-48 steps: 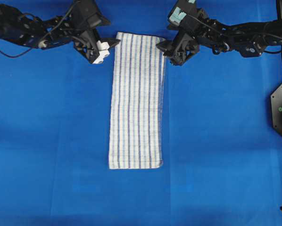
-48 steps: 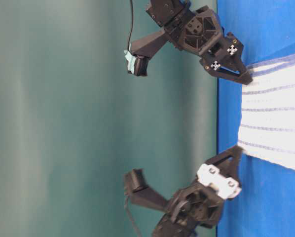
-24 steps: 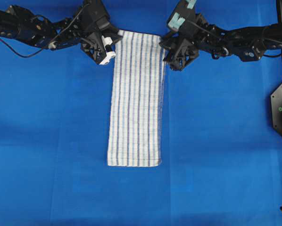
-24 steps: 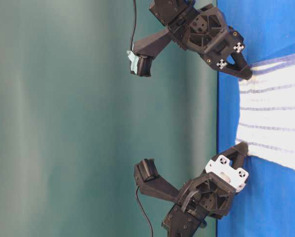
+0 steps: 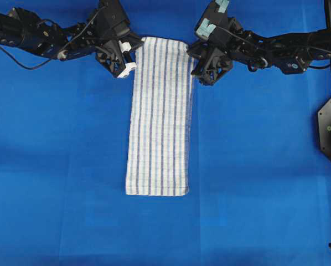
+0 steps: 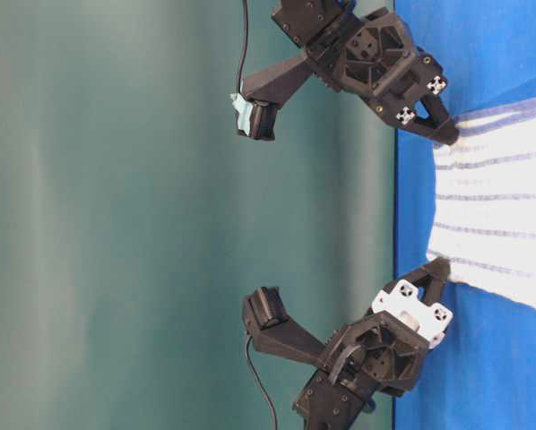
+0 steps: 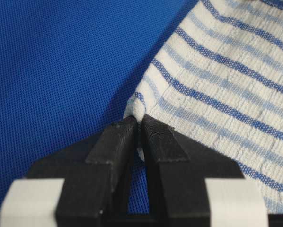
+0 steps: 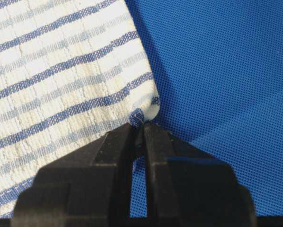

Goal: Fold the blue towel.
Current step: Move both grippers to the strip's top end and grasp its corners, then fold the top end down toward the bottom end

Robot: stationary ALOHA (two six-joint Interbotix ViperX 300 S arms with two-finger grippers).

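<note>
Overhead view: long narrow rectangular white woven towel (image 5: pixel 159 116) w/ thin dark-blue and light-blue stripes lies flat, centre of frame, on the plain solid-blue cloth-covered worktop (image 5: pixel 265 166). Long axis runs top to bottom of frame; stripes run the same way. Short far edge near the top, short near edge below mid-frame, corners there slightly rounded. Left black plastic tool (image 5: pixel 133 49) w/ white blocks sits at the towel's upper-left corner; right black tool (image 5: pixel 194 55) at the upper-right corner. Both arms, black w/ cables, come in from the upper left and upper right of the frame. From here the grip itself can't be made out.

Table-level view (turned sideways): worktop is a blue strip at the right, dull green backdrop (image 6: pixel 116 215) fills the left. Towel's short end shows at right edge, its two corners drawn up to points at the tool tips, right tool (image 6: pixel 447 134) upper, left tool (image 6: pixel 438 269) lower – something overhead doesn't show.

Left wrist view: close-up weave, ribbed, coarse; worktop cloth is a fine mesh knit. Left tool's matte black fingers (image 7: pixel 118 142) nearly together, pinching the bunched towel corner (image 7: pixel 139 106).

Right wrist view: right tool's fingers (image 8: pixel 158 142) likewise narrow, clamped on the opposite corner; hem fold visible, towel fills upper left.
</note>
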